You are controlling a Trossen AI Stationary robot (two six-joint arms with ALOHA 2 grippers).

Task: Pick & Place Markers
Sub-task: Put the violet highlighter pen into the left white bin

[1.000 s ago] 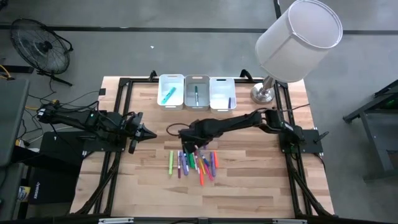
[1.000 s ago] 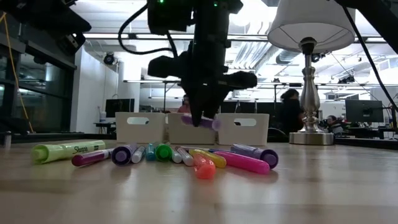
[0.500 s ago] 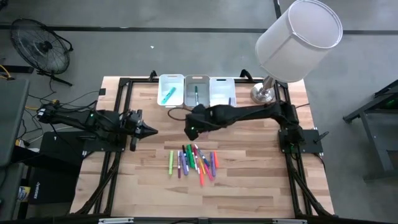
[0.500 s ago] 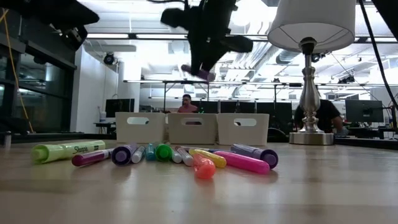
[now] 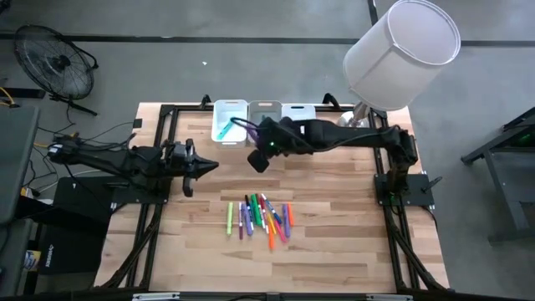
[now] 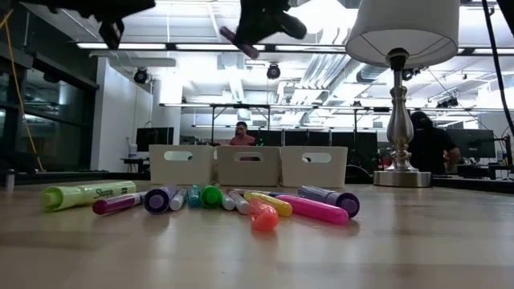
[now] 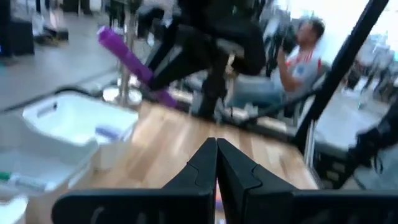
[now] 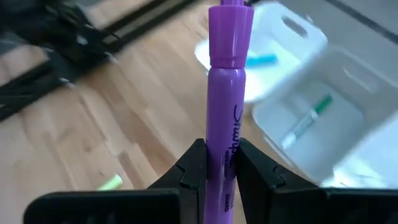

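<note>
My right gripper (image 5: 252,135) is shut on a purple marker (image 8: 227,93) and stands high above the table by the three white bins (image 5: 231,109). It shows at the top of the low view (image 6: 255,22), with the marker (image 6: 238,42) sticking out below it. Several more markers (image 5: 259,219), green, purple, teal, red, orange, pink and yellow, lie side by side on the wooden table (image 5: 334,251). My left gripper (image 5: 206,165) is shut and empty above the table's left half, its fingers (image 7: 216,158) pointing at the right gripper. My right gripper pinches the purple marker's barrel (image 8: 222,163) between its two fingers, near the end away from the cap. The marker runs along the fingers and sticks out past their tips, cap end (image 8: 230,31) foremost. It is lifted clear of the table and tilted.
One bin holds a teal marker (image 8: 261,60), the middle one a green marker (image 8: 308,122), and the third a purple one (image 7: 109,132). A table lamp (image 5: 401,50) stands at the far right corner. People sit in the room beyond the table (image 6: 241,135).
My right gripper has risen from the row of markers with the purple marker and gone toward the far edge, over the bins. The marker is lifted clear and has tipped. My left gripper has gone a little toward the table's far edge.
</note>
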